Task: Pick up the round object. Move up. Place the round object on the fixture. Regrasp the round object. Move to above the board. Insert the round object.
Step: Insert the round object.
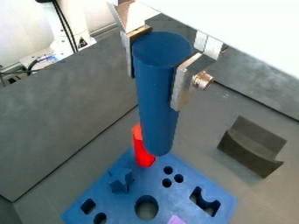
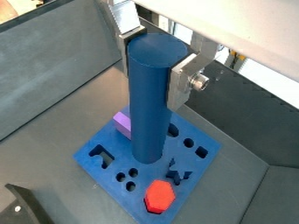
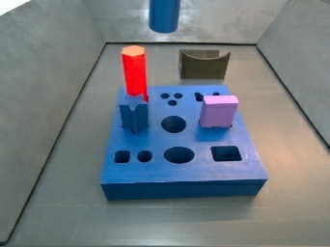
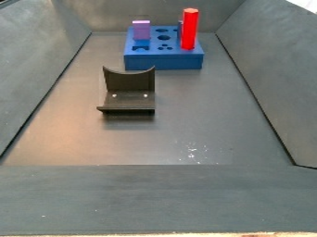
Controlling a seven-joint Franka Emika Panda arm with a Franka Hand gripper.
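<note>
Holding the round object (image 1: 155,96) upright, end effector (image 1: 158,61) pinching it near its upper end, silver fingers (image 1: 184,83) pressing flat against opposite sides in both wrist views. Hanging well above the board (image 3: 180,169), lower end of the cylinder just showing at the upper edge of a side view (image 3: 165,13). Judging the step in hand as moving to above the board, insertion not yet begun. Seeing several round holes in the board's top; likely target the large round hole (image 3: 178,154) at the board's centre, though matching by size alone is uncertain. Doing it well: keeping the cylinder plumb, centring its lower face over the hole before descending, easing down slowly so the edge does not catch the rim. Minding neighbours on the board: red peg (image 3: 134,69) standing tall at the board's rear corner, lilac cube (image 3: 219,110) seated toward the board's opposite side, dark-blue star peg (image 3: 133,114) beside the red one; cylinder passing between them needing a straight vertical path. Noting the fixture (image 4: 128,92) standing apart from the board on open counter (image 4: 186,139), empty. Noting grey walls (image 3: 52,125) sloping close around the board's flanks, leaving little sideways room low down, ample room above.
</note>
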